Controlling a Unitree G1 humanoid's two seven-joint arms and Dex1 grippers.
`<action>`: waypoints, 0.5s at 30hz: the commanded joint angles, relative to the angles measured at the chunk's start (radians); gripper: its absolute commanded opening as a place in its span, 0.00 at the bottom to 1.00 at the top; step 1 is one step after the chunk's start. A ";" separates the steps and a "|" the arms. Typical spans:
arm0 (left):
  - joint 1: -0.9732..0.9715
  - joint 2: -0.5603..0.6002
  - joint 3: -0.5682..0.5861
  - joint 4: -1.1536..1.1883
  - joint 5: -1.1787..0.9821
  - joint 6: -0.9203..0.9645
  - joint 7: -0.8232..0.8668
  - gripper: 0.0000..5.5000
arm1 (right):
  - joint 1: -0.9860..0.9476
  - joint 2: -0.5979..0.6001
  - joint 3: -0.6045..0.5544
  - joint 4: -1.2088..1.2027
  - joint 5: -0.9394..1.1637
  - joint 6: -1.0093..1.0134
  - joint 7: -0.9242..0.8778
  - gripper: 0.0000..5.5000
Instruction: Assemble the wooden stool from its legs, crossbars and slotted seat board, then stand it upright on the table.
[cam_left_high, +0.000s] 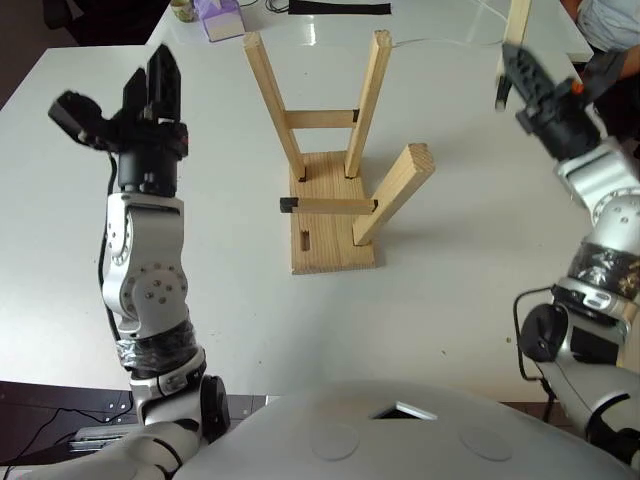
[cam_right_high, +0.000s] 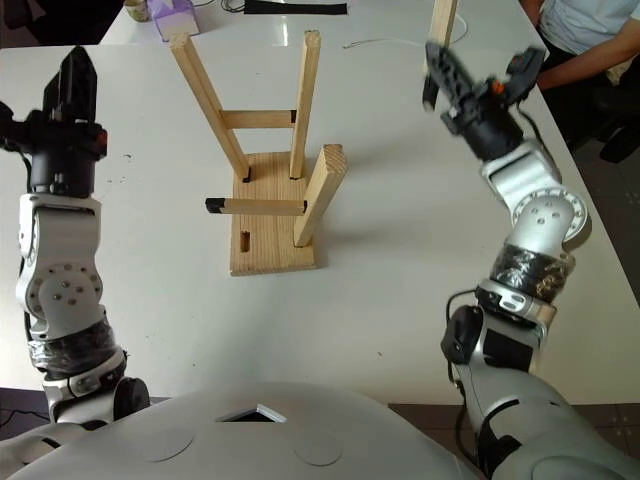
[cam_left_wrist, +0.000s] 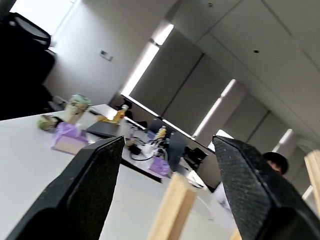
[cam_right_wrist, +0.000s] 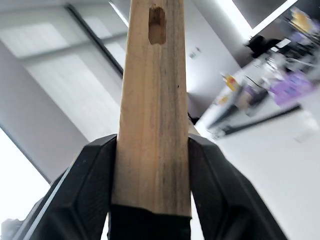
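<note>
Pale rectangular seat board (cam_left_high: 330, 245), slotted, flat on smooth white surface (cam_left_high: 450, 300). Three square-section legs (cam_left_high: 368, 95) in it, one leaning, joined by thin crossbars (cam_left_high: 320, 118). Left gripper (cam_left_high: 152, 80) raised, spread. Far right: right gripper (cam_right_high: 445, 75) pinching mortised loose leg (cam_right_wrist: 154, 100).

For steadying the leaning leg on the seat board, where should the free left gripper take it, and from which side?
Probably its upper half, above where the crossbar enters the leaning leg, coming from above. That stretch is bare and tilts to the right, away from the other legs, so the open left gripper has room.
</note>
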 joint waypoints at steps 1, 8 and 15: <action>-0.314 0.066 -0.064 0.107 -0.254 0.202 -0.081 0.59 | -0.058 -0.019 0.082 -0.221 0.158 0.081 0.067 0.38; -0.623 0.160 -0.123 0.316 -0.467 0.487 -0.203 0.59 | 0.008 -0.156 0.176 -0.272 0.148 0.116 0.293 0.38; -0.738 0.225 -0.095 0.393 -0.579 0.610 -0.301 0.59 | 0.065 -0.267 0.197 -0.287 0.083 0.050 0.482 0.38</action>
